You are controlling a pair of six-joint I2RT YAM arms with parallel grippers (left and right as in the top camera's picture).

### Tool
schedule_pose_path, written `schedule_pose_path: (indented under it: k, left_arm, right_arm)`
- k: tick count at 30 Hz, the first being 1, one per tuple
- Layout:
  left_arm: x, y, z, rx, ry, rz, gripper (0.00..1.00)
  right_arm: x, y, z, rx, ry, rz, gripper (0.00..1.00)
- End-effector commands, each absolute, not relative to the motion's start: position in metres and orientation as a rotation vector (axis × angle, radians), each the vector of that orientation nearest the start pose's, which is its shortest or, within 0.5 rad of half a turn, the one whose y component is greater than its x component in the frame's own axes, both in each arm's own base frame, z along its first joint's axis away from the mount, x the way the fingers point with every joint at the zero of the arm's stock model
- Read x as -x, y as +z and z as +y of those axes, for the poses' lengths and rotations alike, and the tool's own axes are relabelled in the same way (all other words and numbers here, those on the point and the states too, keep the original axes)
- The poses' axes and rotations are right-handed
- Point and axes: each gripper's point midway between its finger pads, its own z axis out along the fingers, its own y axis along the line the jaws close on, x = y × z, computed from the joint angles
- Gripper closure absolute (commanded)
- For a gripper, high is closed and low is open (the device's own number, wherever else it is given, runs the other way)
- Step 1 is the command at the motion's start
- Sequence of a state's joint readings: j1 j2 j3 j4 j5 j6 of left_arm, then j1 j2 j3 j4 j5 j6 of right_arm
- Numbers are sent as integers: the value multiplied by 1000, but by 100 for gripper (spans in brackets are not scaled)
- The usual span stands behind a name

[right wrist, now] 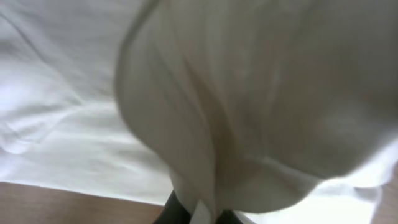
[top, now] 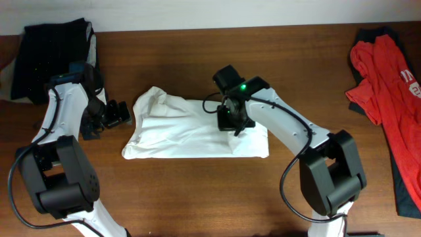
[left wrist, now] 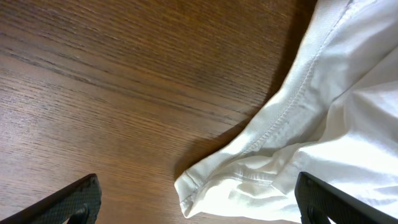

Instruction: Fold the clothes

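- A plain white T-shirt [top: 191, 131] is lying near the middle of a brown wooden table [top: 197, 191] — gathered into a rough rectangle, wider than it is deep, with soft creases running across it.
- Its upper left corner is puffing up in a rumpled hump, while its lower edge is lying fairly straight.
- The right gripper [top: 231, 121] is moving above the shirt's upper right part. Its jaws are pinching a fold of the thin fabric, which is billowing close in front of the wrist camera.
- The left gripper [top: 117, 115] is hanging just beside the shirt's left edge. Its jaws are standing apart with nothing between them — only bare wood and a stitched hem [left wrist: 280, 118] are showing below.
- A black garment [top: 52, 52] is lying at the table's far left corner.
- A red garment [top: 388, 99] is lying at the right edge; both are well apart from the shirt.
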State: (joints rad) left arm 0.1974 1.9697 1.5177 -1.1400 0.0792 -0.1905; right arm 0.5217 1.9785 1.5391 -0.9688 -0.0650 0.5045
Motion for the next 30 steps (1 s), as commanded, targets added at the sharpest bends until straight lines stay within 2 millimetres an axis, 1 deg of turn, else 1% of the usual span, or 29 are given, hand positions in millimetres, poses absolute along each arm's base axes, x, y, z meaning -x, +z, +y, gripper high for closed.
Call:
schedule_pose_path:
  k: [1,2,4,5,6,7,8,11,13,15,16,18,19,20,21,22,23,24,26,27,29,30]
  left_arm:
    - [-362,66,55,600,-142,3082,1]
    - [-362,66,55,600,-142,3082,1]
    - [-362,66,55,601,-142,3082,1]
    - [-362,66,55,601,-142,3084,1]
    - [-362,66,55,601,-142,3085,1]
    - [-362,66,55,601,-142,3085,1]
    - [-362,66,55,601,-142,3085,1]
    - [-362,66,55,601,-142,3084,1]
    - [-364,66,55,599,-142,3076,1]
    - [-370,64,55,591,-149,3054,1]
    - [-376,62,51,546,-186,3038,1]
    - [-386,55,34,429,-324,3023,1]
    - [-388,50,28,398,-366,3024,1]
    - [-392,42,28,378,-371,3027,1]
    - [-396,35,24,341,-410,3021,1]
    - [-400,30,17,278,-483,3009,1]
    - [-406,25,1,180,-631,2976,1]
    - [-408,18,-3,165,-672,2970,1]
    - [-408,6,-3,169,-680,2985,1]
    - [-407,1,-6,138,-706,2986,1]
    - [-406,0,-22,59,-860,2950,1]
    - [-405,-1,-27,53,-907,2942,1]
  right_arm:
    - [-356,58,228,-28,250,3013,94]
    - [-360,59,232,-41,275,2999,87]
    - [-372,62,241,-73,333,2947,80]
    - [-375,63,246,-73,363,2932,77]
    - [-376,64,251,-64,390,2922,72]
    - [-377,66,256,-56,410,2913,62]
    - [-376,66,259,-46,415,2908,45]
    - [-371,68,267,-31,484,2927,45]
    - [-370,70,266,-14,491,2932,45]
    - [-376,84,245,-56,457,2951,44]
    - [-379,93,233,-70,441,2960,44]
    - [-380,113,207,-68,423,2998,41]
    - [-379,119,196,-51,420,3021,36]
    - [-375,124,179,-37,398,3054,33]
    - [-372,124,168,-23,384,3078,31]
    - [-369,123,158,-5,385,3101,28]
    - [-367,122,146,-5,374,3124,27]
    - [-366,122,142,-9,371,3130,27]
    - [-366,122,140,-7,369,3132,27]
    - [-366,122,140,-1,369,3131,27]
    - [-366,122,141,8,369,3131,27]
    - [-366,122,141,9,369,3131,27]
